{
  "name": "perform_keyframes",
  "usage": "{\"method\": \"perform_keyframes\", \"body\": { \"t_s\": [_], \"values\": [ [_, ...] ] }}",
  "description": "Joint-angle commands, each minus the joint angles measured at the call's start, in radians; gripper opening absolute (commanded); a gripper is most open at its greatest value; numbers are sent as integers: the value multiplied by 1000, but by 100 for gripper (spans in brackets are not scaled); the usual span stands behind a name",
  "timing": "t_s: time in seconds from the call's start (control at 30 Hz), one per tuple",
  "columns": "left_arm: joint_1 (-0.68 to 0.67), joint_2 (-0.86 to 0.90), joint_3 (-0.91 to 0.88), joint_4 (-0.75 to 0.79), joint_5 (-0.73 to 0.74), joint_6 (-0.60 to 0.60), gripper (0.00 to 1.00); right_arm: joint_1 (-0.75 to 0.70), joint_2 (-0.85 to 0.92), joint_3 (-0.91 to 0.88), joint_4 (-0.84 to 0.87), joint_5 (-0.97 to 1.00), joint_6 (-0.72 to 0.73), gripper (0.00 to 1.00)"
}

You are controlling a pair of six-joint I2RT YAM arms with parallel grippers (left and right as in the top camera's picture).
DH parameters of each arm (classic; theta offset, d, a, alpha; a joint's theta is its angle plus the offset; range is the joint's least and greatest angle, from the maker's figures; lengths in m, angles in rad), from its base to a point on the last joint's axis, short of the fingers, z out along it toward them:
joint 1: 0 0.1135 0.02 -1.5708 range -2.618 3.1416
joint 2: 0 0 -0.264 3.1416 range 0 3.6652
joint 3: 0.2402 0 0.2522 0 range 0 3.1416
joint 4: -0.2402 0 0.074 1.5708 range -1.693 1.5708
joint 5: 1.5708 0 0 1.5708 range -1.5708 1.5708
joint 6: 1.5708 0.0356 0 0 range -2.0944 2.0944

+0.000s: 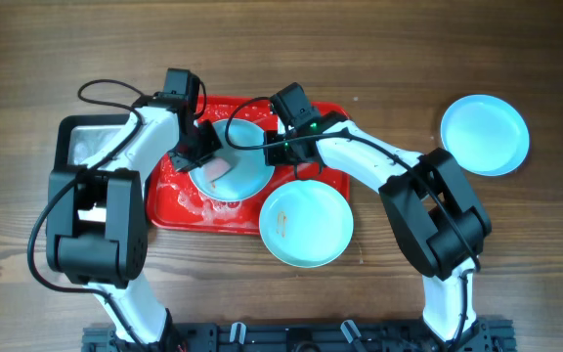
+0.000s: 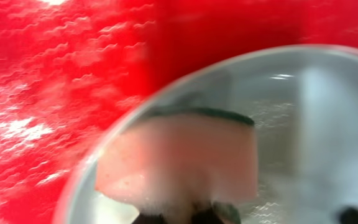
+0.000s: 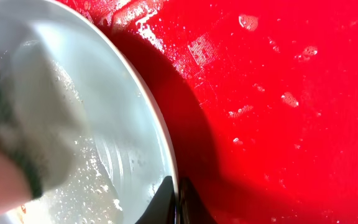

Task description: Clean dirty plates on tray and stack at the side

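A large red rectangular plastic tray [image 1: 164,210], wet and flecked with foam, lay on the wooden table [image 1: 526,264] left of centre. On it sat a pale blue round shallow plastic plate [image 1: 247,166], soapy inside. The left gripper [image 1: 203,149] had its fingers clamped on a pink sponge with a green scouring layer [image 2: 179,162], pressed against the left part of that plate's inner surface. The right gripper [image 3: 178,200] pinched the plate's right rim, one finger on each side of it. A second plate [image 1: 306,223], marked with small brownish specks, lay at the tray's near right corner, overlapping its rim. A third plate [image 1: 485,135] lay on the table well apart, far right. A black-rimmed silver metal tray [image 1: 81,142] sat just left of the red tray.
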Motion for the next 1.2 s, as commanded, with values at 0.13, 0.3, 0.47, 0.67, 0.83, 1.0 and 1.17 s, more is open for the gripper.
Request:
{"method": "perform_keyframes", "body": {
  "t_s": [0.13,0.3,0.47,0.67,0.83,1.0,1.17],
  "values": [
    [16,60,-57,-32,191,93,4,-2,41,0,-15,8,-14,4],
    [-60,60,-57,89,294,116,4,-2,41,0,-16,8,-15,4],
    [-152,60,-57,176,259,184,4,-2,41,0,-16,8,-15,4],
    [-131,60,-57,31,-102,46,4,-2,41,0,-17,7,-18,4],
    [-13,60,-57,-58,-203,44,4,-2,41,0,-16,5,-18,4],
    [98,60,-57,-66,-246,45,4,-2,41,0,-16,5,-18,4],
    [111,60,-57,135,-244,56,4,-2,41,0,-14,5,-17,4]
  ]
}}
